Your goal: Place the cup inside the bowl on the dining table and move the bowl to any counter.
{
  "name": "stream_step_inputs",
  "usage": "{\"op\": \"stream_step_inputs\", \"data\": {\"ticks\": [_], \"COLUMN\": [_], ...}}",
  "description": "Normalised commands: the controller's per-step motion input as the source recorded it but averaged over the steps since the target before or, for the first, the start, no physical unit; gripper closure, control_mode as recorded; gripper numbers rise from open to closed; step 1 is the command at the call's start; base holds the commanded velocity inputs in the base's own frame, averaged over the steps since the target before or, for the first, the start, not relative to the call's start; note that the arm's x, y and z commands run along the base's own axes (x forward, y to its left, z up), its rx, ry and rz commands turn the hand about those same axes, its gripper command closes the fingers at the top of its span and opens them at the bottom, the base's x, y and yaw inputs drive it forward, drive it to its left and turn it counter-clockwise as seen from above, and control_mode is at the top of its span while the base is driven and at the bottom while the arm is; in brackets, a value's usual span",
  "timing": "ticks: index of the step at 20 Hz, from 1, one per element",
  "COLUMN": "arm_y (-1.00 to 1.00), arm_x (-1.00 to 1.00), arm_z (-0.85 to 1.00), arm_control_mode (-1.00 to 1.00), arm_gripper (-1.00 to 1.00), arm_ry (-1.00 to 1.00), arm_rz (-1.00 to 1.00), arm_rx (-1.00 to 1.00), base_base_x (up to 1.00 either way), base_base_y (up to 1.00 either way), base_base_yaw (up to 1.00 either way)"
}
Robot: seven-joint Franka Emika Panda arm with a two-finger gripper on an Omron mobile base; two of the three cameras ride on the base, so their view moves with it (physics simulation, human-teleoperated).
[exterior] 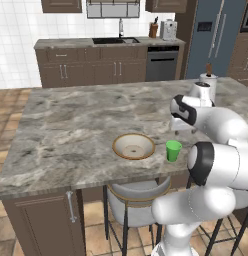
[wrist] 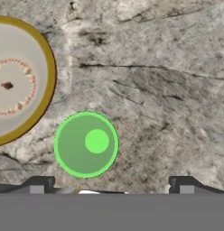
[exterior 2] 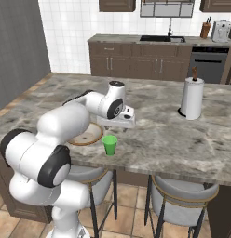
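Observation:
The small green cup [exterior: 173, 150] [exterior 2: 110, 145] [wrist: 86, 144] stands upright on the marble dining table [exterior: 71, 120] [exterior 2: 159, 135], close to its near edge. The beige bowl [exterior: 133, 146] [exterior 2: 87, 135] [wrist: 19, 81] with a brown rim sits just left of the cup, apart from it, with nothing in it. My gripper [exterior: 183, 125] [exterior 2: 118, 124] [wrist: 111, 185] hangs open above the table, pointing down, a little beyond and to the right of the cup. In the hand view the cup lies nearer the left fingertip [wrist: 39, 182]. My arm hides part of the bowl in the right base view.
A white paper towel roll [exterior: 208, 82] [exterior 2: 192, 97] stands on the table's far right. Grey stools [exterior: 136, 197] [exterior 2: 180, 200] are tucked under the near edge. The counter [exterior: 66, 42] [exterior 2: 122, 38] with a sink runs along the tiled back wall, with the fridge [exterior: 216, 35] beside it.

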Motion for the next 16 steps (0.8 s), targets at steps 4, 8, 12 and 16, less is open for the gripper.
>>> {"op": "stream_step_inputs", "data": {"ticks": [4, 8, 12, 16], "arm_y": [0.00, 0.00, 0.00, 0.00], "arm_x": [0.00, 0.01, 0.05, 0.21], "arm_z": [-0.21, -0.18, -0.15, -0.04], "arm_control_mode": [-1.00, -1.00, -1.00, -1.00], "arm_gripper": [-1.00, -1.00, -1.00, -1.00], "arm_ry": [0.01, 0.01, 0.02, 0.04], "arm_rz": [0.00, 0.00, 0.00, 0.00], "arm_rx": [0.00, 0.00, 0.00, 0.00], "base_base_x": [0.00, 0.00, 0.00, 0.00], "base_base_y": [0.00, 0.00, 0.00, 0.00], "base_base_yaw": [0.00, 0.00, 0.00, 0.00]}}
